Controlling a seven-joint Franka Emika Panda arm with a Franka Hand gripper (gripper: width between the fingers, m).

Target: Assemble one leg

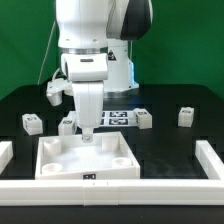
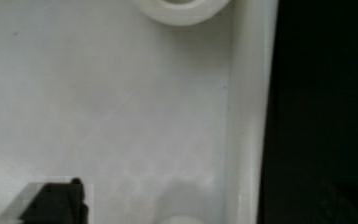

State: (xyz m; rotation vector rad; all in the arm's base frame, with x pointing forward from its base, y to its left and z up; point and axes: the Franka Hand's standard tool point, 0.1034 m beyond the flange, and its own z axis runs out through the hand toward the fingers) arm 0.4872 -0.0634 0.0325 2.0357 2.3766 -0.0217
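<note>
Four small white legs with tags stand on the black table: one (image 1: 33, 123) at the exterior view's left, one (image 1: 68, 125) just left of the arm, one (image 1: 144, 119) right of the arm and one (image 1: 185, 116) further right. My gripper (image 1: 88, 134) points down at the far rim of the large white panel (image 1: 60, 166). In the wrist view the gripper (image 2: 211, 208) is open and empty, astride the panel's raised rim (image 2: 249, 110). One dark fingertip (image 2: 53, 203) is over the panel's inside; the other is lost against the dark table. A round corner socket (image 2: 179, 8) lies ahead.
The marker board (image 1: 122, 117) lies behind the arm. White rails border the table at the front (image 1: 120, 190), the exterior view's left (image 1: 5, 152) and right (image 1: 210, 158). The robot's base stands at the back.
</note>
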